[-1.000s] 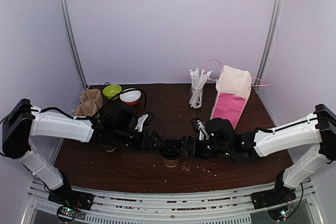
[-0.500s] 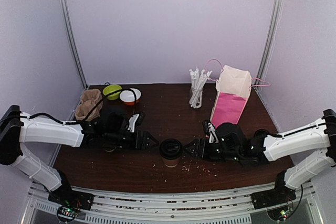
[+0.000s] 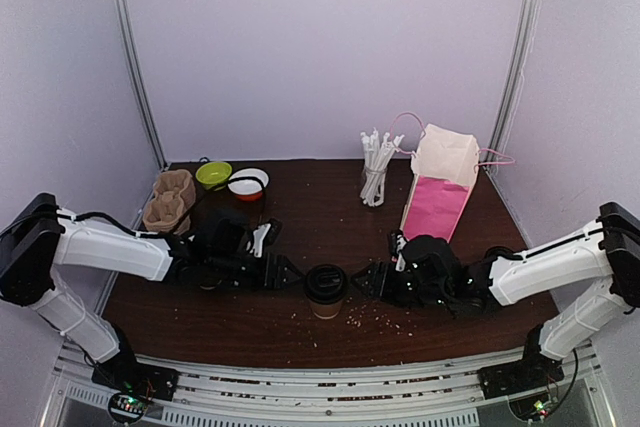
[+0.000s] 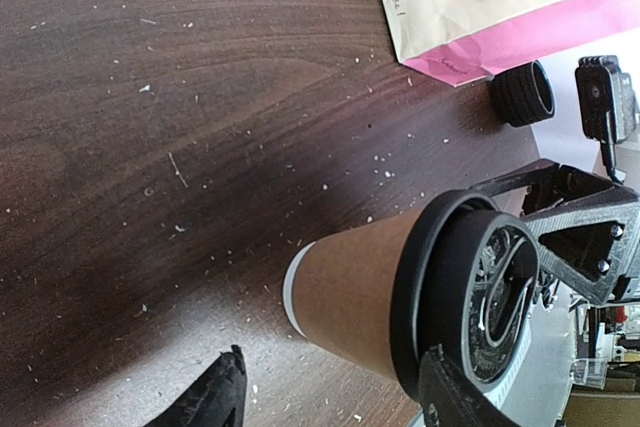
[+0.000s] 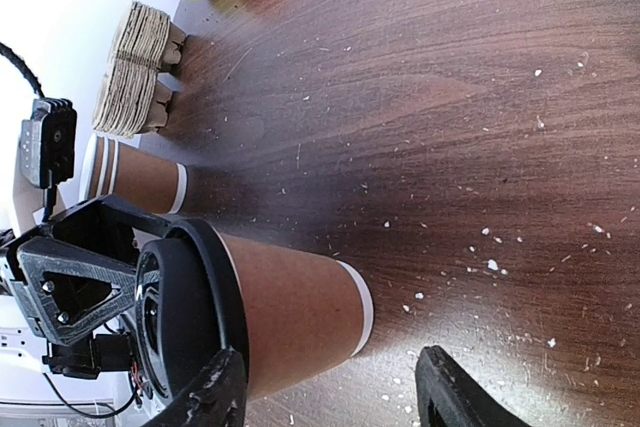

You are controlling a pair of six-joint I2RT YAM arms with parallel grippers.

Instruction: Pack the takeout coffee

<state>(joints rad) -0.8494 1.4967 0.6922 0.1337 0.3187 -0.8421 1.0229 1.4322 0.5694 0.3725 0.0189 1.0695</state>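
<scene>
Standing upright on the table [image 3: 320,222], takeout coffee [image 3: 326,290] sits between left gripper [image 3: 292,275] and right gripper [image 3: 362,281], both spread, neither gripping it, about equally near. Pink bag [image 3: 438,202] lies on the right gripper's side, probably favouring it.

Coffee cup [image 3: 326,290] stands front centre on the bench [image 3: 300,332], between left end effector [image 3: 292,275] and right end effector [image 3: 361,281]. Bag [image 3: 440,192] and straws [image 3: 376,169] behind right. Bowls [image 3: 247,184] and trays [image 3: 169,197] behind left.

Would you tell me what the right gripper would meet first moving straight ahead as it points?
Most likely the takeout coffee, standing just ahead of the open right gripper; the left gripper faces it from beyond.
</scene>
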